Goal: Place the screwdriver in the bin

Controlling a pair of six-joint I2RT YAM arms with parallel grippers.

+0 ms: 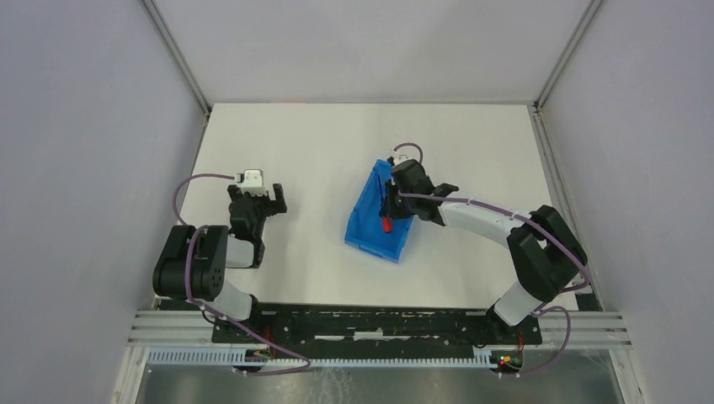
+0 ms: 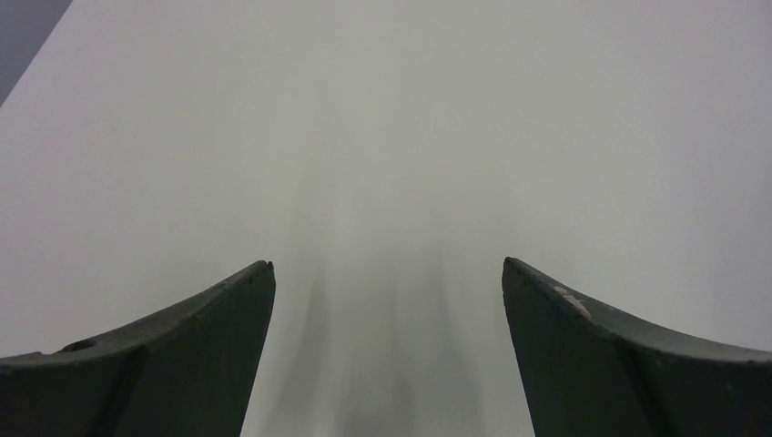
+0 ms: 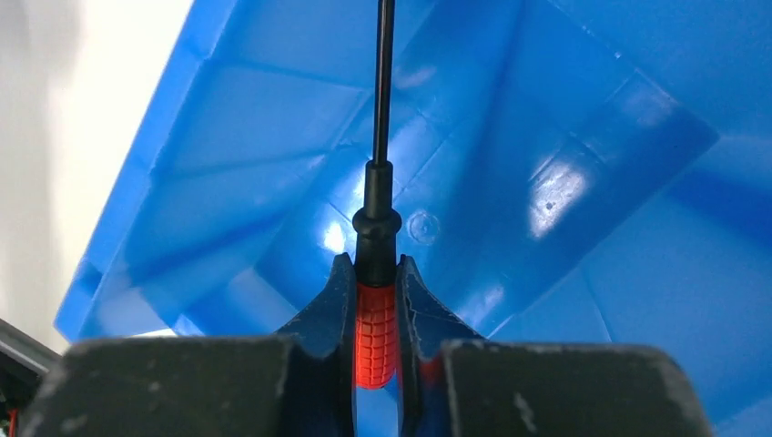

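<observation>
- Currently the right gripper is clenched on the screwdriver. Both jaws press the ribbed red handle just below its black collar, and that firm part gives a steadier hold than the thin shaft would.
- In the right wrist view the shaft runs straight toward 12 o'clock and out of the top of the frame, over the bin's interior. Its tip is out of sight, so I cannot tell whether it touches the floor.
- From above, the bin lies on the table with its long axis running roughly 12 to 6 o'clock. The right gripper hangs over its inside, and the red handle end shows toward 6 o'clock of the jaws.
- Holding the tool along the bin's length, inside the raised walls, looks deliberate. Let go from here, it should drop within the walls rather than catch on a rim.
- My judgement is that the carry is done and only the release is left. The risk is small, perhaps a bounce or a roll toward the lower front.
- Meanwhile the left gripper is at about 9 o'clock from the bin and well apart from it. Its jaws are spread with nothing between them, and it hangs over bare table, which keeps it clear of the right arm's work.
</observation>
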